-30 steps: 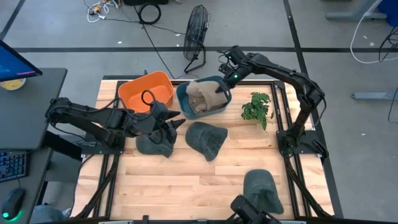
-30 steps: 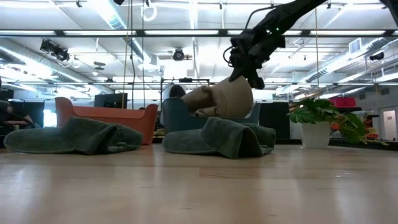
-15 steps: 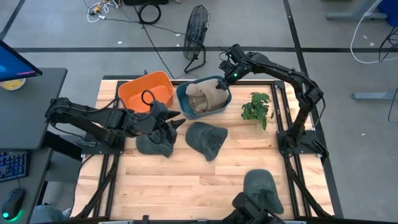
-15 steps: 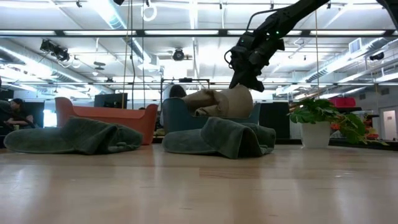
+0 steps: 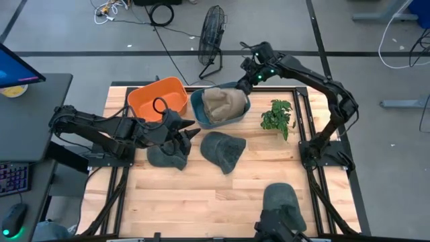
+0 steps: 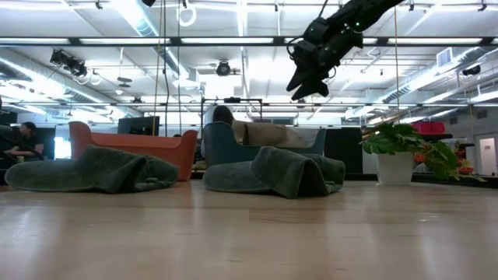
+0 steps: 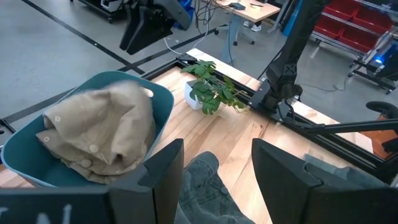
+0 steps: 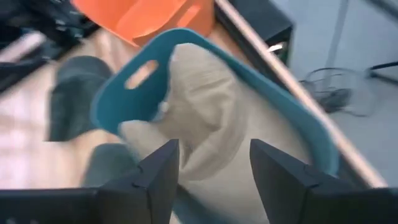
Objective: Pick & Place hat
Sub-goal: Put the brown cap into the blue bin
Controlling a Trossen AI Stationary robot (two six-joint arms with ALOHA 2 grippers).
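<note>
On the left side of the table my left gripper hangs high over the wooden table, fingers spread with nothing between them, above a dark green hat that lies crumpled on the boards. Behind it, toward the far edge, stands the orange bin. Next to that bin sits the teal bin, and in it lies the beige hat, the thing I am meant to place; it fills most of the tub and bulges above the rim, as the low view shows. In front of the teal bin a second dark green hat rests on the table, near my left fingers but apart from them. My right gripper is raised above the far right corner of the teal bin, clear of the beige hat, its fingers parted and empty. Further right stands a small potted plant in a white pot. At the near edge, right of centre, lies a third dark green hat.
</note>
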